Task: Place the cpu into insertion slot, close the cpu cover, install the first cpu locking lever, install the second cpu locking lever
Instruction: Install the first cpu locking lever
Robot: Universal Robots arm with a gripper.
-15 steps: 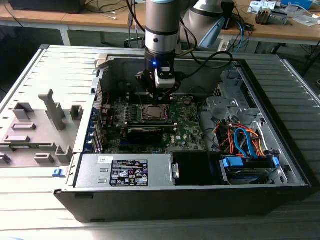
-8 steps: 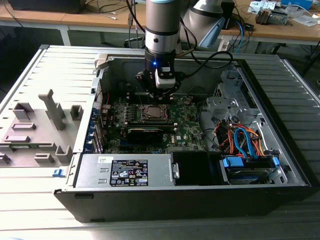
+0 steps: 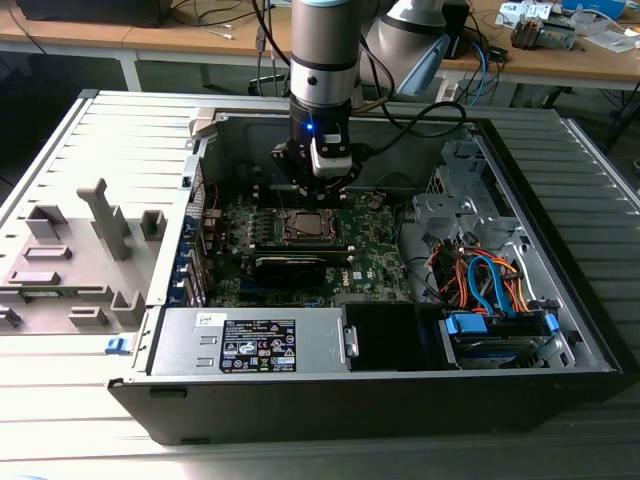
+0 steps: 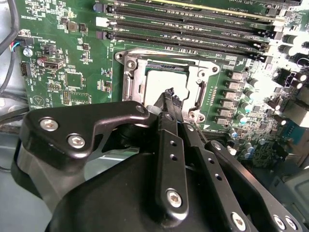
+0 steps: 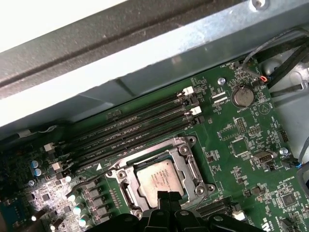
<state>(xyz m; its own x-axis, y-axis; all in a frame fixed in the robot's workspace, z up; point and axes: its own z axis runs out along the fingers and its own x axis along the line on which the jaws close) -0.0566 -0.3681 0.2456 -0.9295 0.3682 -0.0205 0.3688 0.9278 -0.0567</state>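
1. The claw [image 4: 169, 93] has its two fingers drawn together into one narrow tip, with nothing between them (an empty pinch, by the look of it).
2. The cpu [image 4: 159, 79] lies flat in the insertion slot [image 5: 123, 181], directly beneath the claw's tip. Whether the tip touches the chip cannot be told.
3. The cpu cover [image 4: 199, 82] looks folded down, its silver frame ringing the chip on every side of the tip.
4. The memory slots [image 5: 135, 130] lie beyond the socket, away from the claw's body, with their long axis parallel to the socket's far edge.
5. Seating and covering look done. Whether either locking lever is latched cannot be told.
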